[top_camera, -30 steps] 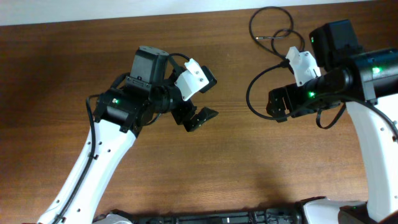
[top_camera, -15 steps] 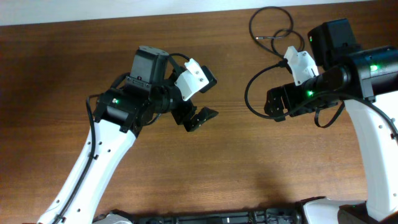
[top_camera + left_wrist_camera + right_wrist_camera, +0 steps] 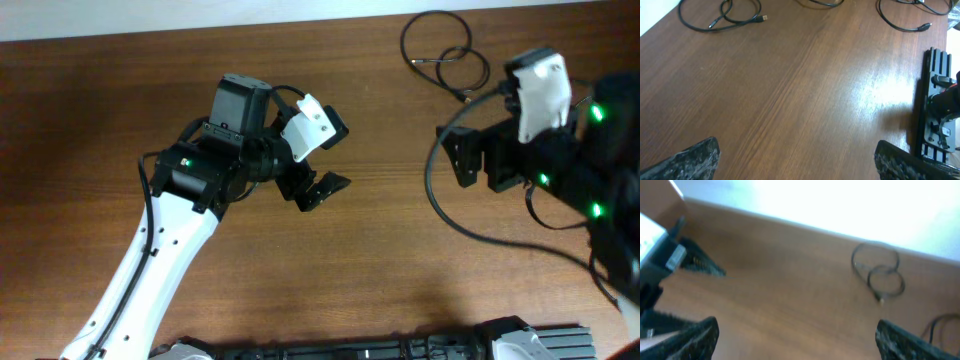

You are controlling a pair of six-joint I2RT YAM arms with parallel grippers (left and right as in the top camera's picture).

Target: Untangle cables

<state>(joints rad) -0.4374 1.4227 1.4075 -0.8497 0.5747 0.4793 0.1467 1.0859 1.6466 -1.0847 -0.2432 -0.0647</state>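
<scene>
Retreat, cables point(image 3: 404, 42) ungrasped
Swings right tool point(image 3: 455, 160) toward 3 o'clock (wide, empty), left tool point(image 3: 335, 157) likewise wide; leaves cables looped at 1 o'clock.

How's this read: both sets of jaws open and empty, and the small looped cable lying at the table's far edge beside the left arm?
Wrong arm: the overhead view shows the looped cable at the far edge beside the right arm. Both sets of jaws are open and empty.

Right gripper point(image 3: 460, 160) moved.
It has swung rightward and turned; the cable loop point(image 3: 430, 190) beside it now trails lower and wider.
</scene>
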